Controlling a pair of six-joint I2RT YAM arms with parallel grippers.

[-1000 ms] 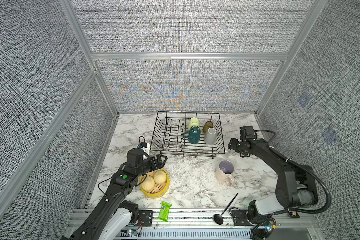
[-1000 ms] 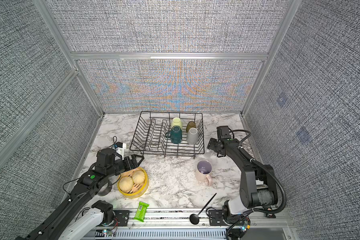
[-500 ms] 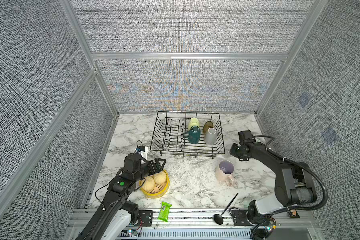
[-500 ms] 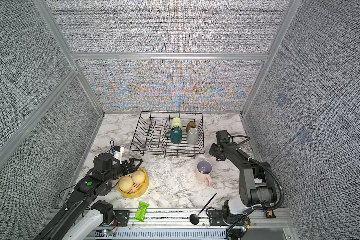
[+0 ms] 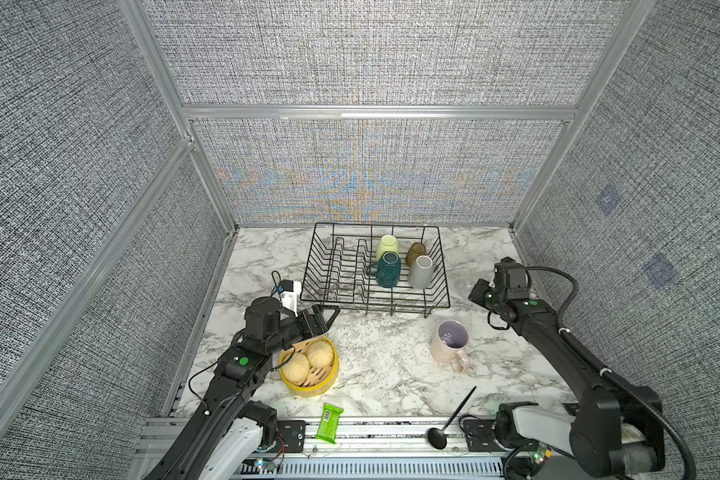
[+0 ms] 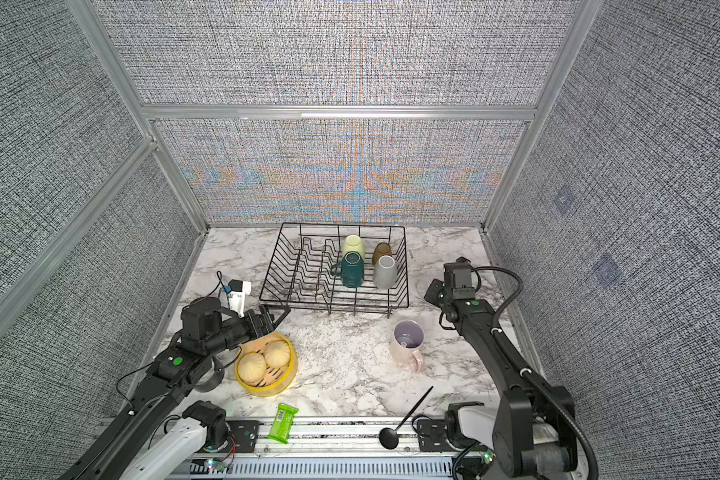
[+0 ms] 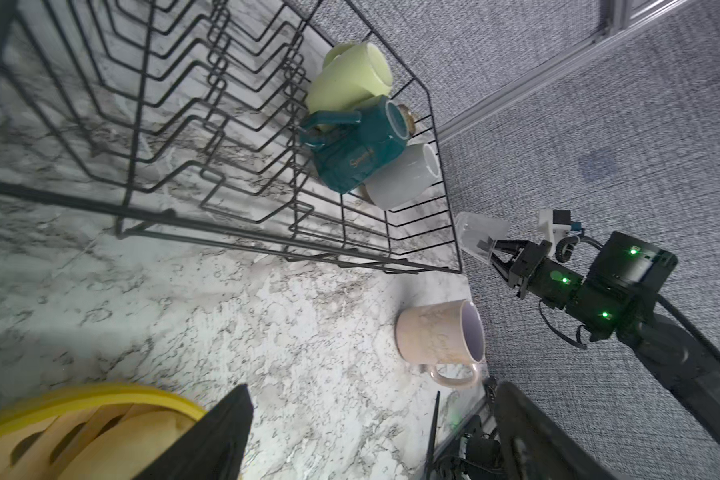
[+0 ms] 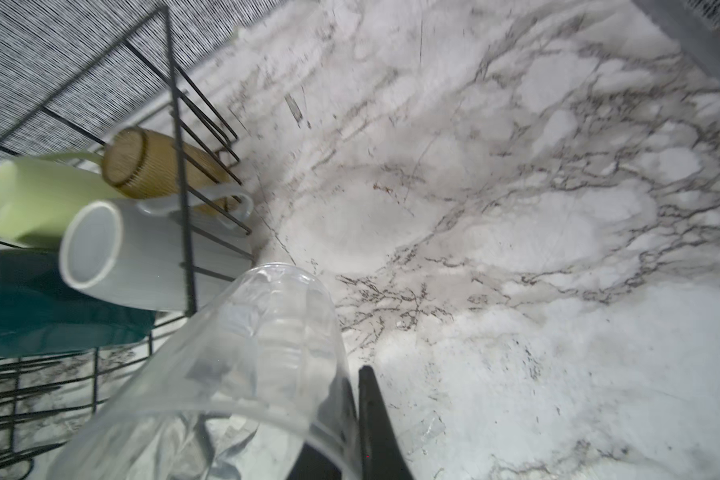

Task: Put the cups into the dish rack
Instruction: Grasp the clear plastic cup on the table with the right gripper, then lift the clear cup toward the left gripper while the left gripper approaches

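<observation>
Two risks are standing out. The right gripper is pinching the clear glass by its rim wall, one finger inside and one outside (a thin, smooth hold), so we are expecting the glass to swivel or slip if the wrist is turning quickly. The glass is sitting tilted just beside the right wall of the dish rack, so a low carry is risking a strike on the top wire. Four cups are already lying in the rack's right part; the pink mug is standing on the table before it. The left gripper is hovering with jaws apart near the rack's front left corner, holding nothing
</observation>
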